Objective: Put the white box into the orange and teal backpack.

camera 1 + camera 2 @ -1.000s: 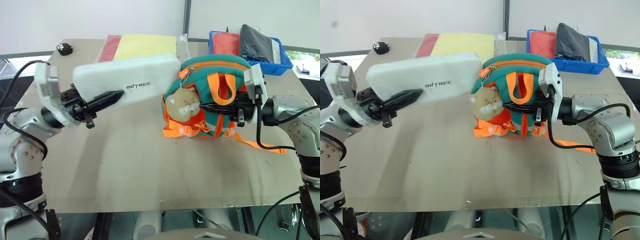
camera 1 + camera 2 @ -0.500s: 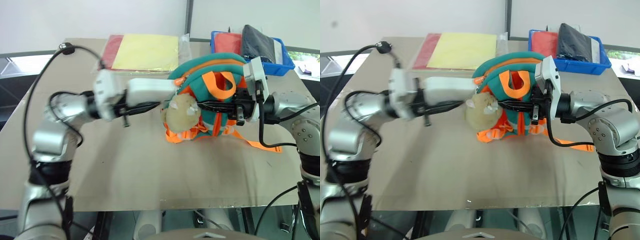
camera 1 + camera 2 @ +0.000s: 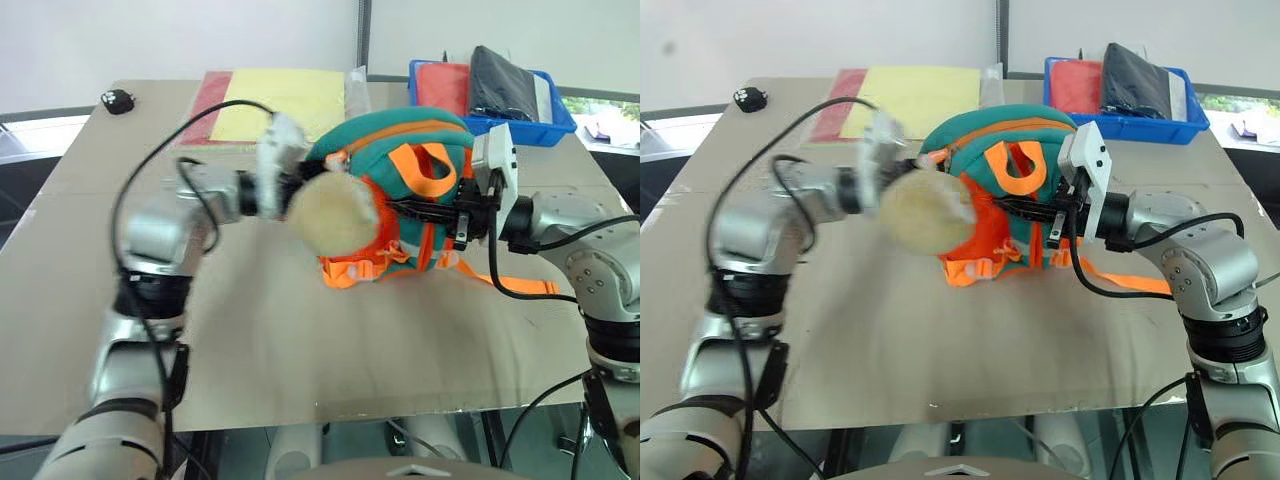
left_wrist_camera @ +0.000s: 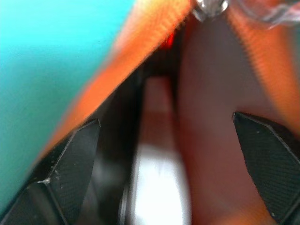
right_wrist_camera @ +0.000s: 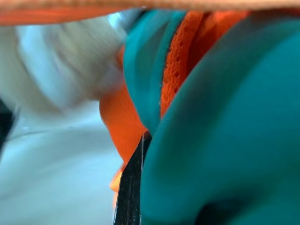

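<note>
The orange and teal backpack (image 3: 400, 160) stands mid-table with its tan plush toy (image 3: 333, 215) hanging in front. My left wrist (image 3: 268, 180) reaches into the backpack's side opening, and the fingers are hidden behind the toy. In the left wrist view my left gripper (image 4: 166, 118) is open, its fingers (image 4: 70, 173) spread wide inside the orange lining. The white box (image 4: 159, 187) lies between them, deep in the backpack and no longer held. From the other side my right gripper (image 3: 397, 207) is shut on the backpack's fabric beside the orange handle.
A blue bin (image 3: 545, 125) with red and dark items stands at the back right. A clear sleeve with yellow and red sheets (image 3: 270, 100) lies behind the backpack. A small black object (image 3: 117, 100) sits at the back left. An orange strap (image 3: 520, 285) trails to the right.
My left arm pushed the white box rightward into the backpack, then let it go and opened. The box is gone from the head views. The plush toy swung forward. My right gripper kept its hold.
</note>
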Tool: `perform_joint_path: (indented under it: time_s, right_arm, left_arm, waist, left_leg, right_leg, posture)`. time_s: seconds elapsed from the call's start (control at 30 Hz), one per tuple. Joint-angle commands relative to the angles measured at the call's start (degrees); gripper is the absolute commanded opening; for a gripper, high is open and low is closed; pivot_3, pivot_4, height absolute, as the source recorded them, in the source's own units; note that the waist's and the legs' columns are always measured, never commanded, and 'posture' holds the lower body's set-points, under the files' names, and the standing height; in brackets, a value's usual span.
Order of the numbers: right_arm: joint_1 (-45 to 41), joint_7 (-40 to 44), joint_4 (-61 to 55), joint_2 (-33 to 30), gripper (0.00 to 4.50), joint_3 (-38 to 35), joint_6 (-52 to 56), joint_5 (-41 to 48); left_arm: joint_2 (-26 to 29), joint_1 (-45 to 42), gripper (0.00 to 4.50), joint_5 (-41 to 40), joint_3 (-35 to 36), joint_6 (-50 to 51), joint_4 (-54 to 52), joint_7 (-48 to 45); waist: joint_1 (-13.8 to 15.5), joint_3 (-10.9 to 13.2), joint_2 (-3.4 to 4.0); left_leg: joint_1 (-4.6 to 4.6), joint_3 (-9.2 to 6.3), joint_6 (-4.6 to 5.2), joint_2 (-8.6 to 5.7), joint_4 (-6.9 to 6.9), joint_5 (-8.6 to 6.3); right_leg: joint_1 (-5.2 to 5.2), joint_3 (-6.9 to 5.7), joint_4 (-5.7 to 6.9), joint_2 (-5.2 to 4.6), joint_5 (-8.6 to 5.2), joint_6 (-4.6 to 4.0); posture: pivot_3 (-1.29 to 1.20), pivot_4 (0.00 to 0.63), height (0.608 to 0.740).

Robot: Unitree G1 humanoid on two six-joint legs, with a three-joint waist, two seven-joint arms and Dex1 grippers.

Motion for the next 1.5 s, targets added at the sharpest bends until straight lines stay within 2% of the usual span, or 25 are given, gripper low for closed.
perform_joint_path:
  time_s: [0.03,0.07,0.17,0.27,0.33,0.4,0.53,0.63,0.73,0.77,0.8,0.93,1.0,1.13,1.23,1.37,1.5]
  right_arm:
    - [-0.1,-1.5,2.2,-0.4,0.00,-1.1,-3.0,-3.5]
    - [-0.2,-1.4,2.4,-0.2,0.00,-1.0,-3.2,-3.7]
    - [-0.8,-1.4,2.3,0.5,0.00,-0.6,-3.2,-3.9]
    - [-0.9,-1.4,1.7,1.0,0.00,-0.5,-2.8,-4.0]
    - [-0.8,-1.8,1.0,1.1,0.00,-0.3,-2.3,-3.9]
    - [-0.7,-2.2,0.1,1.2,0.00,-0.4,-1.7,-3.5]
    - [-0.4,-3.1,-1.0,1.3,0.00,-0.8,-0.8,-3.4]
    - [0.3,-5.8,-1.9,2.5,0.00,-2.1,1.0,-2.2]
    - [1.5,-6.2,-2.4,4.7,0.00,-3.3,-0.8,-0.9]
    - [1.9,-6.2,-2.8,4.6,0.00,-3.2,-0.7,-1.1]
    - [2.3,-6.5,-3.0,4.6,0.00,-3.6,-0.6,-1.0]
    - [2.9,-8.3,-2.3,5.0,0.00,-4.7,-1.1,-1.7]
    - [3.0,-10.0,-1.2,5.4,0.00,-5.4,-1.6,-2.7]
    - [1.7,-17.0,3.5,8.1,0.00,-9.3,-2.4,-3.8]
    - [0.8,-20.9,5.5,9.6,0.00,-12.1,-2.5,-3.8]
    - [-1.7,-29.6,8.2,13.5,0.00,-18.7,-2.2,-0.8]
    - [-3.4,-34.2,9.1,13.6,0.00,-21.4,-1.4,1.1]
  left_arm:
    - [7.4,2.3,4.43,-15.4,12.3,17.7,-1.3,-3.0]
    - [7.7,2.8,4.43,-19.3,14.5,22.2,-1.6,-1.8]
    - [3.1,4.7,4.43,-28.8,20.0,32.8,-3.5,6.6]
    - [-3.3,7.2,4.43,-30.8,20.4,32.2,-9.2,15.8]
    - [-10.5,6.6,4.43,-35.3,20.8,32.3,-10.0,24.8]
    - [-15.9,6.9,4.43,-35.3,19.5,31.2,-11.8,32.1]
    - [-21.6,7.8,4.43,-38.2,18.0,29.8,-13.2,40.3]
    - [-24.7,7.7,4.43,-36.7,15.2,27.7,-13.0,44.7]
    - [-26.1,7.1,3.62,-35.7,13.9,25.3,-11.7,47.1]
    - [-26.1,7.0,3.31,-36.3,13.6,24.9,-11.7,46.9]
    - [-25.7,6.6,2.71,-36.8,13.5,24.3,-11.4,46.3]
    - [-22.5,5.3,1.09,-38.2,13.9,23.0,-10.0,42.7]
    - [-19.6,3.8,0.66,-40.9,15.4,23.2,-8.3,40.5]
    - [-9.6,0.2,0.66,-47.4,21.2,25.0,-0.4,36.5]
    - [-4.3,0.6,0.66,-49.4,24.0,26.6,3.9,35.7]
    - [1.5,10.2,0.66,-45.6,26.3,26.2,6.3,35.5]
    - [2.1,17.9,0.63,-42.6,25.4,23.2,4.1,34.4]
  waist:
    - [-0.1,0.0,0.00]
    - [0.0,0.0,0.00]
    - [1.5,0.0,0.00]
    - [2.2,0.0,-0.03]
    - [2.4,0.0,-0.05]
    - [2.5,0.0,-0.05]
    - [2.0,0.0,-0.03]
    - [1.8,0.0,-0.03]
    - [1.8,0.0,-0.04]
    - [1.8,0.0,-0.04]
    - [1.8,0.0,-0.04]
    - [1.7,0.0,-0.04]
    - [1.8,0.0,-0.04]
    - [1.6,0.0,-0.03]
    - [1.4,0.0,-0.01]
    - [1.2,0.0,0.03]
    - [1.5,0.0,0.02]
  left_leg:
    - [0.01,-0.01,0.00,-0.01,0.01,0.00]
    - [0.02,-0.01,0.00,-0.01,0.03,0.00]
    - [0.03,-0.12,0.00,-0.06,0.09,0.00]
    - [-0.03,-0.34,0.00,-0.12,0.18,0.00]
    - [-0.03,-0.38,-0.01,-0.17,0.20,0.01]
    - [0.00,-0.43,-0.01,-0.16,0.20,0.01]
    - [0.06,-0.46,-0.02,-0.16,0.15,0.01]
    - [0.04,-0.48,-0.02,-0.16,0.14,0.01]
    - [0.04,-0.43,-0.02,-0.18,0.15,0.01]
    - [0.03,-0.41,-0.02,-0.20,0.15,0.01]
    - [0.04,-0.39,-0.02,-0.20,0.15,0.01]
    - [0.05,-0.40,-0.02,-0.19,0.15,0.01]
    - [0.04,-0.42,-0.02,-0.19,0.15,0.01]
    - [0.03,-0.42,-0.02,-0.18,0.15,0.01]
    - [0.03,-0.41,-0.02,-0.18,0.14,0.01]
    - [0.08,-0.36,-0.02,-0.17,0.06,0.01]
    - [-0.02,-0.31,-0.03,-0.16,0.02,0.01]
  right_leg:
    - [0.02,0.00,-0.01,-0.01,0.00,0.01]
    - [0.05,-0.01,-0.01,-0.03,0.00,0.01]
    - [0.17,-0.17,-0.04,-0.14,0.00,0.03]
    - [0.27,-0.25,-0.02,-0.16,0.01,0.03]
    - [0.29,-0.27,-0.01,-0.14,0.02,0.02]
    - [0.30,-0.28,0.02,-0.13,0.02,0.01]
    - [0.30,-0.23,0.08,-0.07,0.02,-0.02]
    - [0.30,-0.23,0.05,-0.08,0.02,-0.03]
    - [0.30,-0.21,0.03,-0.09,0.02,-0.02]
    - [0.30,-0.22,0.04,-0.09,0.02,-0.02]
    - [0.30,-0.22,0.04,-0.09,0.02,-0.02]
    - [0.30,-0.23,0.04,-0.07,0.02,-0.02]
    - [0.30,-0.24,0.05,-0.05,0.02,-0.02]
    - [0.29,-0.24,0.06,-0.05,0.02,-0.02]
    - [0.29,-0.24,0.03,-0.05,0.02,-0.02]
    - [0.26,-0.12,0.02,-0.07,0.02,-0.02]
    - [0.16,-0.17,-0.01,-0.08,0.01,-0.03]
  posture:
    - [0.00,0.150,0.740]
    - [0.00,0.150,0.740]
    - [0.00,0.150,0.740]
    - [0.00,0.150,0.740]
    - [0.00,0.150,0.740]
    - [0.00,0.150,0.740]
    - [0.00,0.150,0.740]
    - [0.00,0.150,0.740]
    - [0.00,0.150,0.740]
    - [0.00,0.150,0.740]
    - [0.00,0.150,0.740]
    - [0.00,0.150,0.740]
    - [0.00,0.150,0.740]
    - [0.00,0.150,0.740]
    - [0.00,0.150,0.740]
    - [0.00,0.150,0.740]
    - [0.00,0.150,0.740]
